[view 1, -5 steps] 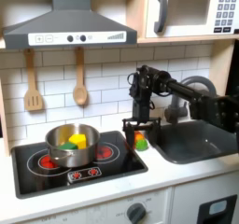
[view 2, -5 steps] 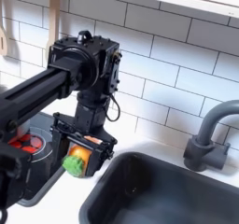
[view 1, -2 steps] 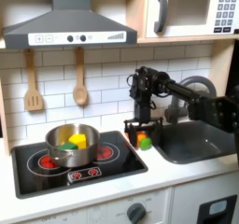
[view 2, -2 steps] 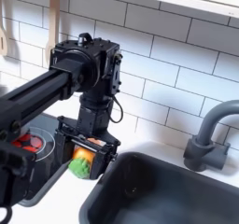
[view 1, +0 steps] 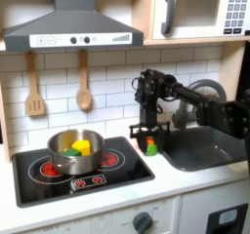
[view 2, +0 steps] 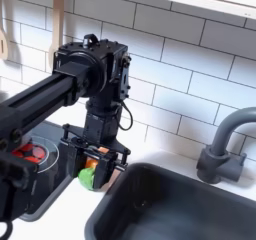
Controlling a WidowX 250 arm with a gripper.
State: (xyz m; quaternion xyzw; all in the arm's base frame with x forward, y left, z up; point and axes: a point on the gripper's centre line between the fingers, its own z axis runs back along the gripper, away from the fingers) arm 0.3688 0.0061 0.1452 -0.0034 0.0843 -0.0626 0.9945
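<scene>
My gripper [view 1: 146,141] points straight down on the counter strip between the stove [view 1: 109,175] and the sink [view 1: 200,146]. It is shut on a small orange and green toy vegetable [view 1: 149,146]. In the second exterior view the toy vegetable [view 2: 90,173] sits low between the black fingers of the gripper [view 2: 97,170], at or just above the white counter, close to the sink's [view 2: 190,206] left rim. The black arm reaches in from the first exterior view's right.
A silver pot [view 1: 73,154] holding yellow and green toy pieces [view 1: 80,147] stands between the stove's two burners. A spatula [view 1: 34,88] and wooden spoon [view 1: 84,82] hang on the tiled wall. A grey faucet [view 2: 222,149] rises behind the sink. Range hood [view 1: 68,25] and microwave [view 1: 200,12] sit overhead.
The gripper has closed on the toy vegetable at the same height, shifting slightly toward the sink. The pot has not moved.
</scene>
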